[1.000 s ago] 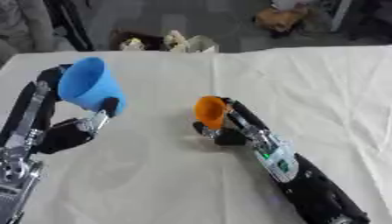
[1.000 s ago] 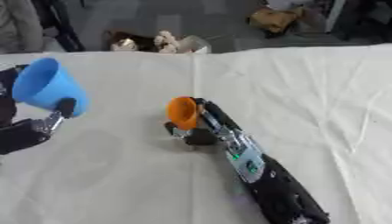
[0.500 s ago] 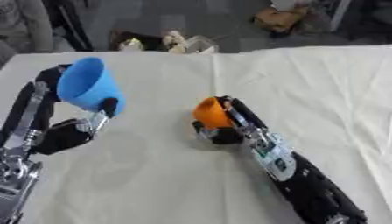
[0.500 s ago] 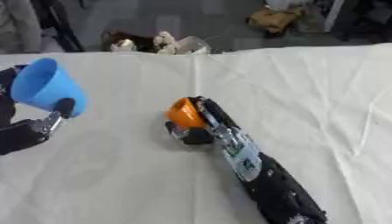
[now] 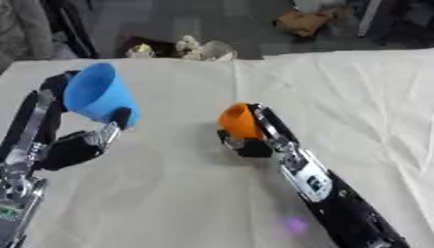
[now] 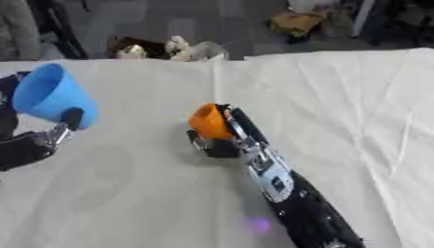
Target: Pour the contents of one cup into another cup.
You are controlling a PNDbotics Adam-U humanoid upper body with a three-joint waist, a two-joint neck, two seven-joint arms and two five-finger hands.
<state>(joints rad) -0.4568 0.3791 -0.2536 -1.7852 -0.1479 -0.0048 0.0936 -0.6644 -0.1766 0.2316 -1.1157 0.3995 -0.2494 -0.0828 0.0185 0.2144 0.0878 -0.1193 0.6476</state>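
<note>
A blue cup is held by the left hand at the left side of the view, lifted above the table and tilted, with its open mouth turned up and to the left. An orange cup is held by the right hand near the middle, and the fingers are curled around it. This cup is tilted to the left. The two cups are kept apart. A white cloth with creases is spread over the table. Beyond the far edge, some blurred objects are seen on a dark floor.
</note>
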